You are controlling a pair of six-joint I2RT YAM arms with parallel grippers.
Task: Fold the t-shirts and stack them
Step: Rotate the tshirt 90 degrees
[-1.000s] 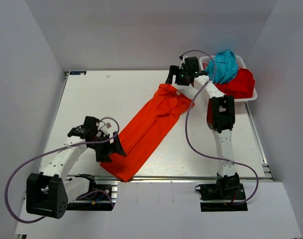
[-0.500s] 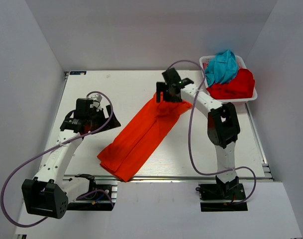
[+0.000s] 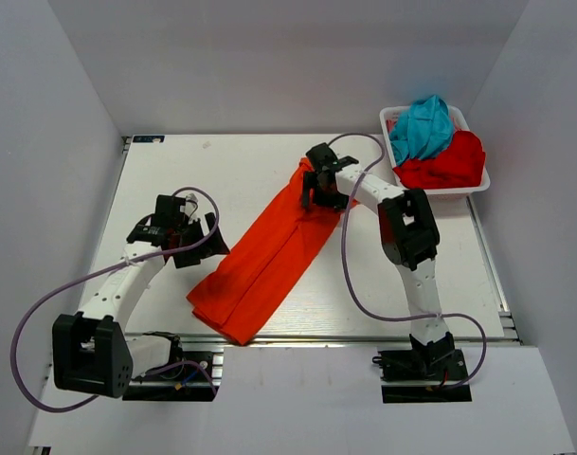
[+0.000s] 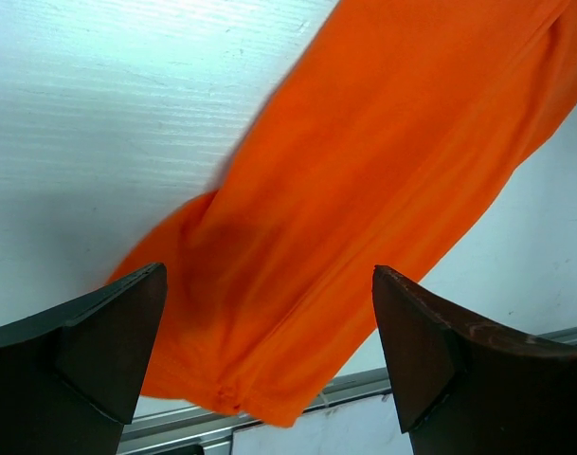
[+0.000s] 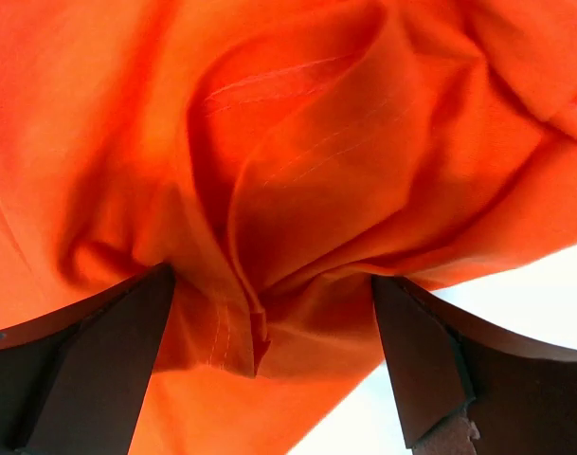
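The orange-red t-shirt (image 3: 269, 256) is laid diagonally across the bench (image 3: 203, 171). The left end effector (image 3: 201, 245) is held spread beside its lower end. The right end effector (image 3: 316, 194) is spread astride bunched fabric at its upper end. At upper right, the teal-blue t-shirt (image 3: 423, 128) and the deeper red t-shirt (image 3: 449, 161) are heaped in a white basket (image 3: 479, 183).

A small white basket (image 3: 459, 191) sat at the table's (image 3: 212, 180) far right corner. A small dark label (image 3: 148, 139) lay at its far left corner.

I count three t-shirts: one orange-red t-shirt (image 3: 269, 251), one teal-blue t-shirt (image 3: 423, 128), one deeper red t-shirt (image 3: 451, 161); one white basket (image 3: 481, 183); one worktop (image 3: 174, 171); two tools: the left tool (image 4: 269, 370), the right tool (image 5: 269, 370).
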